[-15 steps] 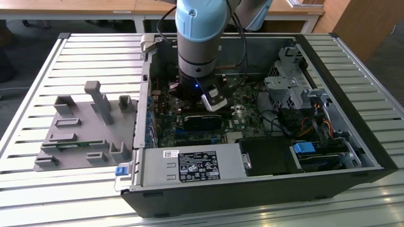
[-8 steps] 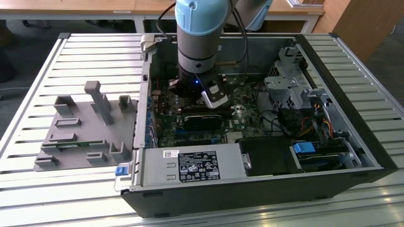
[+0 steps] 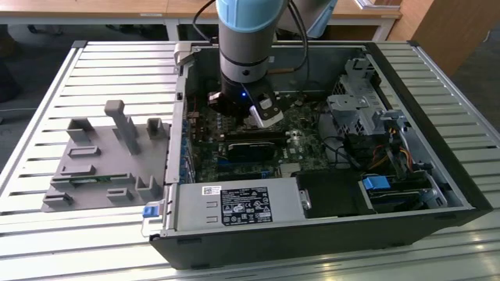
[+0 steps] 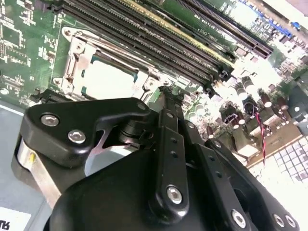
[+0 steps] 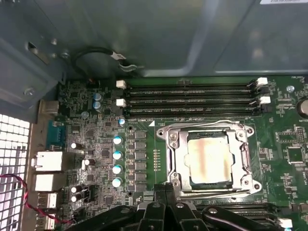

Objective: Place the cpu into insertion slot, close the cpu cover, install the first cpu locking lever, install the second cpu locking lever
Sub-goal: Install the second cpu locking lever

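In the first wrist view the matte black claw (image 5: 165,192) hangs with its fingertips pressed together on nothing, right at the edge of the insertion slot (image 5: 210,159). The cpu (image 5: 210,159), a flat square with a dull, pale metal face, sits in that slot, framed by the thin silver cpu cover (image 5: 177,159) lying flat around it. Beyond run long, narrow black memory slots (image 5: 190,98) on the green motherboard (image 5: 279,159), then the grey sheet-metal case wall (image 5: 144,33).

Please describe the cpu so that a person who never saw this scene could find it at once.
Look inside the open computer case at the green board. Beside the long black slots sits a square metal cover; the cpu is the flat, pale silver square in its window, the one dull, tan-smeared face there.
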`<action>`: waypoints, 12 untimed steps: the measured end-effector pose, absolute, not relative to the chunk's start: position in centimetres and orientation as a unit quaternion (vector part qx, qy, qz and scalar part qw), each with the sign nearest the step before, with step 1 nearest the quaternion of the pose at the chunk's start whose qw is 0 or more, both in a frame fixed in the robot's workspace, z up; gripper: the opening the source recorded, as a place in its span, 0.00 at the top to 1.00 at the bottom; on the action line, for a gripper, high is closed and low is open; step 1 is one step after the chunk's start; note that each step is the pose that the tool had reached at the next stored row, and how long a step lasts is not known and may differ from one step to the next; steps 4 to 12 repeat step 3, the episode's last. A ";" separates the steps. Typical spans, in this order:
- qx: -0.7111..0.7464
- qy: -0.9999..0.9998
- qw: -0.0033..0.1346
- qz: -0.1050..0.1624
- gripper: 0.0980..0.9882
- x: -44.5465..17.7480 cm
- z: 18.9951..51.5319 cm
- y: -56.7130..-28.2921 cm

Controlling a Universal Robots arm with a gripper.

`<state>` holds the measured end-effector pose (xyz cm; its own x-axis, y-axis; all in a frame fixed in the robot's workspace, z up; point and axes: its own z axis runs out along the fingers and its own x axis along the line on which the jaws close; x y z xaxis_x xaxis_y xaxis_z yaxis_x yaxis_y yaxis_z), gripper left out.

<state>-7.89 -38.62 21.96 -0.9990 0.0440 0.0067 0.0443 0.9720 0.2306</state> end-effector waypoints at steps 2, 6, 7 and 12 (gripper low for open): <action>-0.022 -0.993 0.001 -0.116 0.99 -7.9 22.0 -38.6; -0.022 -0.993 0.001 -0.116 0.99 -7.9 22.0 -38.6; -0.022 -0.993 0.001 -0.116 0.99 -7.9 22.0 -38.6; -0.022 -0.993 0.001 -0.116 0.99 -7.9 22.0 -38.6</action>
